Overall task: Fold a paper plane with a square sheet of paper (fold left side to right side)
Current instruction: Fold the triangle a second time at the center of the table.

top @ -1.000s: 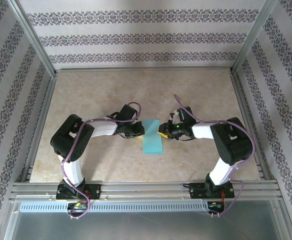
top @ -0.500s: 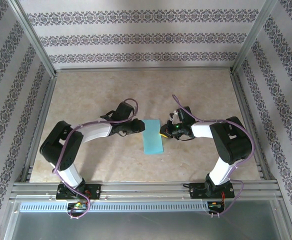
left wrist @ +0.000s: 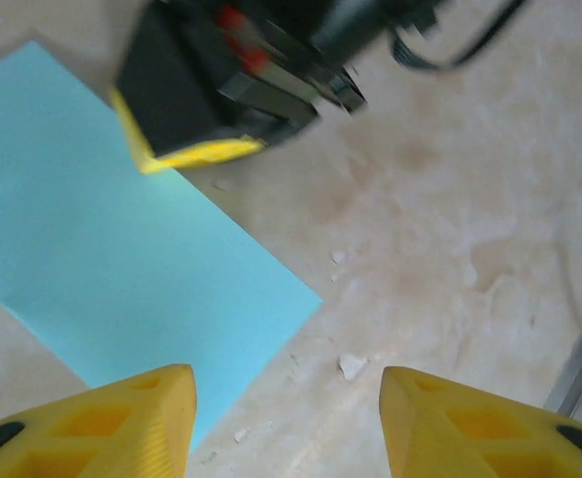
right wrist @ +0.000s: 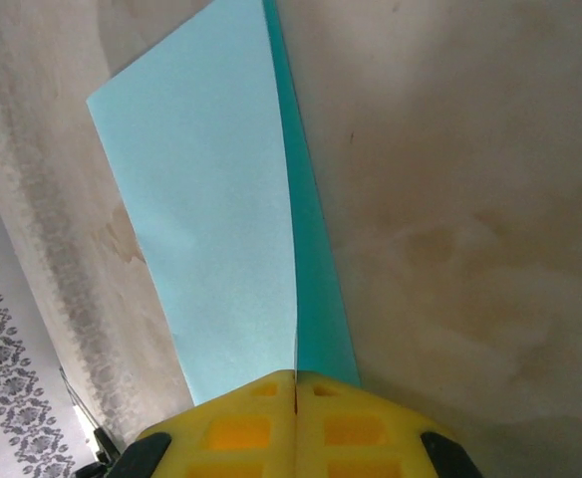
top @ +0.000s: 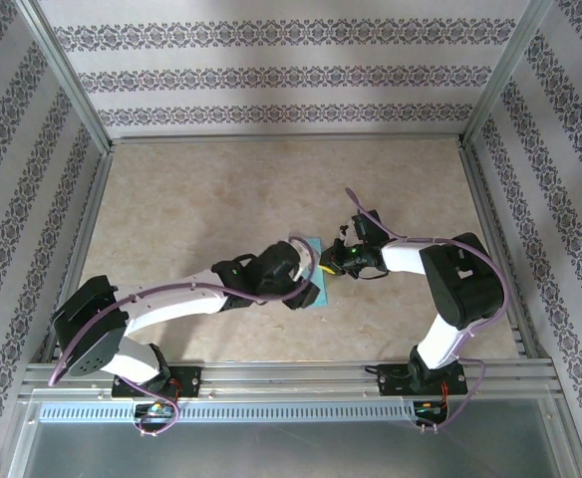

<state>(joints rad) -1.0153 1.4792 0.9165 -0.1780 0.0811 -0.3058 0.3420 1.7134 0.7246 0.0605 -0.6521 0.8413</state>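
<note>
Seen from above, the left arm (top: 171, 299) covers much of the cyan sheet (top: 309, 244). The left wrist view shows the sheet flat on the surface (left wrist: 450, 199), and the left hand (left wrist: 286, 418) hovers with its fingers apart. The right wrist view shows two thin matte layers, the upper one paler. They run into the right hand (right wrist: 296, 393), whose yellow fingers are clamped together on the sheet's edge. The surface is beige and marbled.

The left arm (top: 171, 302) and right arm (top: 403, 261) were white tubes between chunky black joint blocks (top: 460, 284), with purple cables (top: 431, 239) looping along them. The left gripper (left wrist: 286, 408) and right gripper (right wrist: 296, 383) had bright yellow moulded fingers (left wrist: 440, 428) with hollow pockets, black-trimmed at the outer edges.
</note>
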